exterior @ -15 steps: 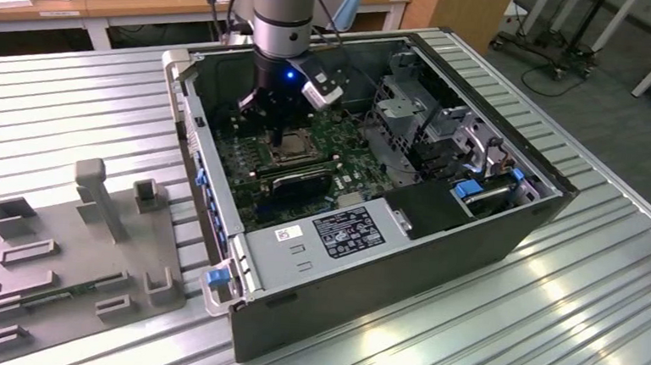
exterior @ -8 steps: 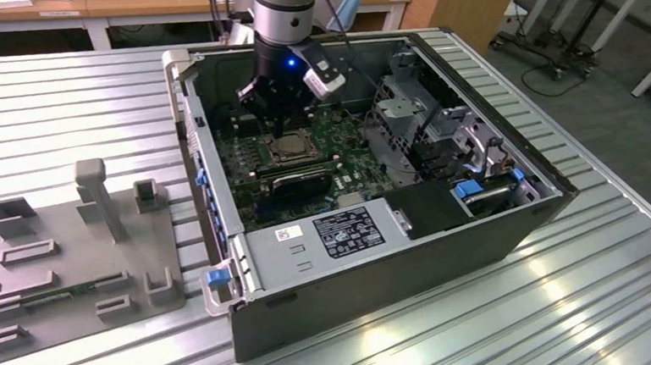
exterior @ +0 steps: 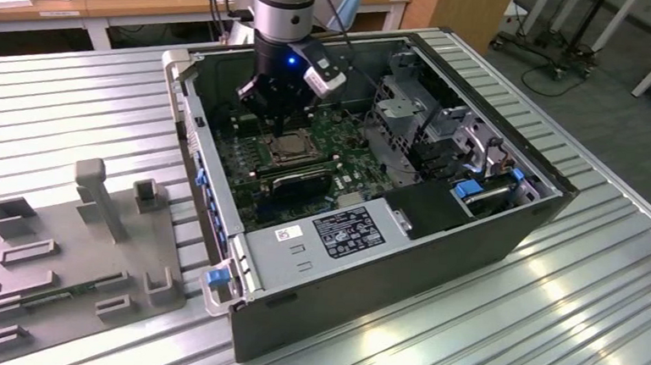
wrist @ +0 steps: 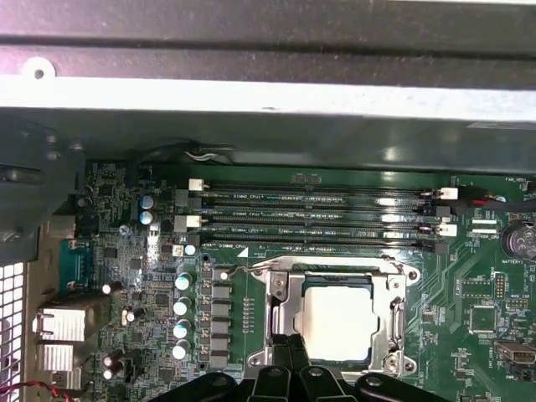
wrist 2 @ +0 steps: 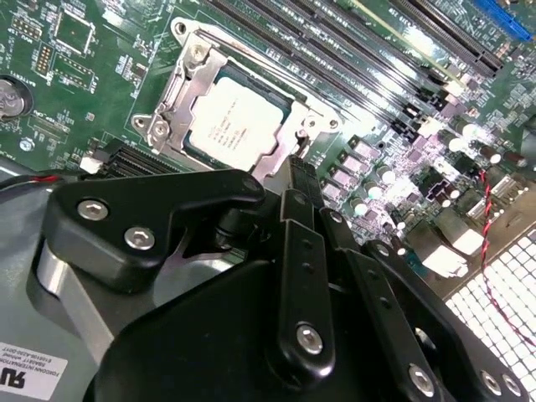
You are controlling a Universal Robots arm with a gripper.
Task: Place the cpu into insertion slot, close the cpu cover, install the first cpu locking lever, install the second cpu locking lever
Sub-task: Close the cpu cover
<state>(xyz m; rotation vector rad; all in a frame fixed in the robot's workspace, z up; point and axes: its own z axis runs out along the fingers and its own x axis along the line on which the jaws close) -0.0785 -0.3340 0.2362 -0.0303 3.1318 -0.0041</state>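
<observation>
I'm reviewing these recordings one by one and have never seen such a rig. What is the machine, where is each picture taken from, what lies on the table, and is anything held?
The machine is a single robot arm with a gripper at its tip. The exterior view is taken from off the arm. It shows an open computer case lying on a ribbed metal table, with a grey holder tray at the exterior view's left. The arm reaches down into the case.

Both wrist views come from cameras riding on the arm, looking at the green board. On it a square silvery chip lies flat, with a metal frame closed over its edges. The gripper's tips are together at the frame's edge, holding nothing I can see.
</observation>
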